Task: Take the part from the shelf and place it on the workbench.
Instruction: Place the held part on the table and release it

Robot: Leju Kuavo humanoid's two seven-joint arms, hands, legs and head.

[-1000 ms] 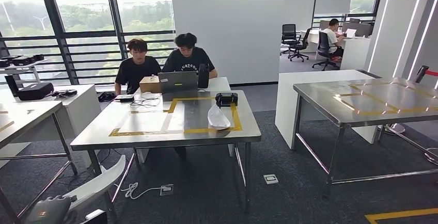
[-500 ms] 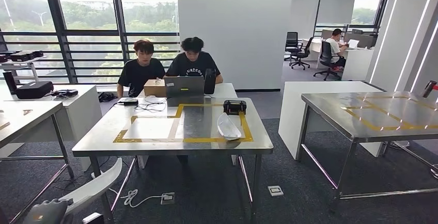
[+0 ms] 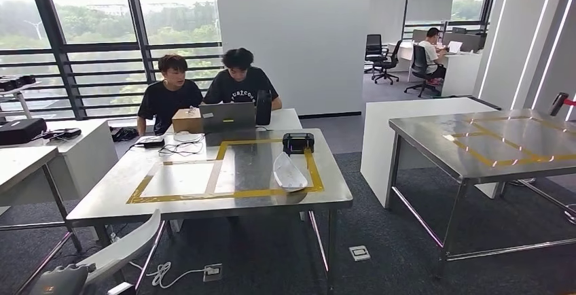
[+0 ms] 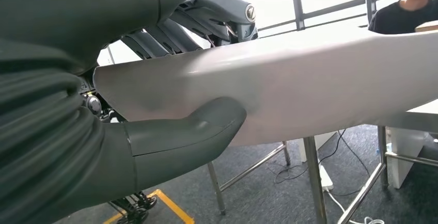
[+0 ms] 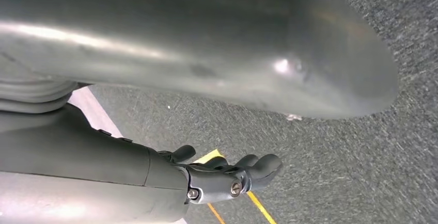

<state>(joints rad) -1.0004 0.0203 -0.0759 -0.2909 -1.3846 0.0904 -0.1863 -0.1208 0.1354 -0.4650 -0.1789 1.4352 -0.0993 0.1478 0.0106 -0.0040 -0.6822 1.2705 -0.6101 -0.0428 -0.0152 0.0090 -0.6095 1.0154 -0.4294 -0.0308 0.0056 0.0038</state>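
Nearest you, the left hand point(image 4: 170, 136) grips a long white part point(image 4: 289, 84): thumb pressed on one face, dark fingers point(image 4: 170, 30) wrapped over the other. In the head view that same part point(image 3: 126, 246) sticks up from the bottom-left corner w/ the hand point(image 3: 61, 281) under it, low in front of the workbench point(image 3: 102, 203), not on it.

The right hand point(image 5: 227, 175) hangs over grey carpet point(image 5: 361, 146) w/ a yellow floor stripe point(image 5: 255, 203) below; fingers loosely curled, nothing in them. A silver arm section point(image 5: 181, 43) runs across that wrist view.

Next out, the steel workbench carries a yellow tape rectangle point(image 3: 231, 192). Inside it, right side, lies a second white curved part point(image 3: 289, 171); just behind that, a small black device point(image 3: 298, 143) sits on the tape's far-right corner. A power strip point(image 3: 212, 272) and white cable lie on the floor under the bench.

At the far edge: a laptop point(image 3: 227, 117), cardboard box point(image 3: 185, 121), black speaker-type cylinder point(image 3: 263, 107). Two people point(image 3: 204, 91) sit behind them. Another steel table point(image 3: 435, 152) stands to the right; further back, a person at a desk point(image 3: 429, 51).
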